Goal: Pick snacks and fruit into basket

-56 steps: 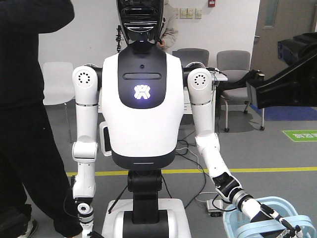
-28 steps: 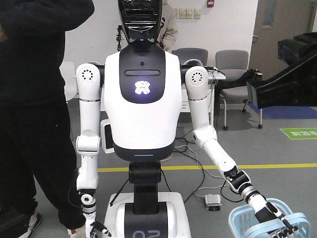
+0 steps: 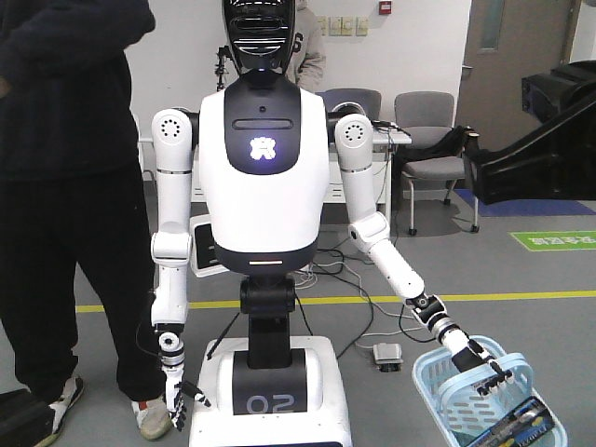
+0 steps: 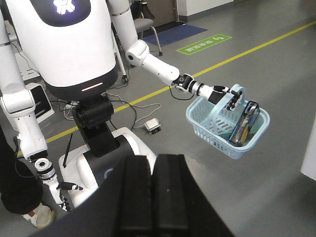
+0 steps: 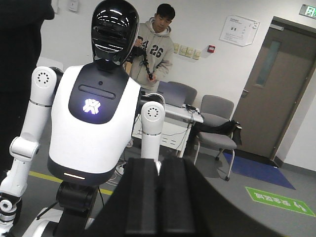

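The light blue basket point(image 3: 449, 408) hangs at the lower right of the front view, its hoop handle held by the white humanoid robot's hand point(image 3: 482, 367). In the left wrist view the basket point(image 4: 213, 132) is right of centre, well beyond my left gripper point(image 4: 152, 159). A black-and-blue snack box point(image 4: 245, 123) with yellow print stands on edge inside it, and the snack box point(image 3: 521, 425) also shows from the front. No fruit is in view. My left gripper is shut and holds nothing. My right gripper point(image 5: 158, 161) is likewise shut and empty, facing the humanoid's torso.
The humanoid point(image 3: 265, 186) stands on a white wheeled base point(image 3: 270, 391). A person in black point(image 3: 65, 186) is at the left, another in a hoodie point(image 5: 155, 49) behind. Grey chairs point(image 3: 433, 140), floor cables point(image 3: 368, 317) and a black machine point(image 3: 549, 149) are nearby.
The front view has drawn back from the humanoid. Its whole arm and more of the basket show now, with the snack box inside it.
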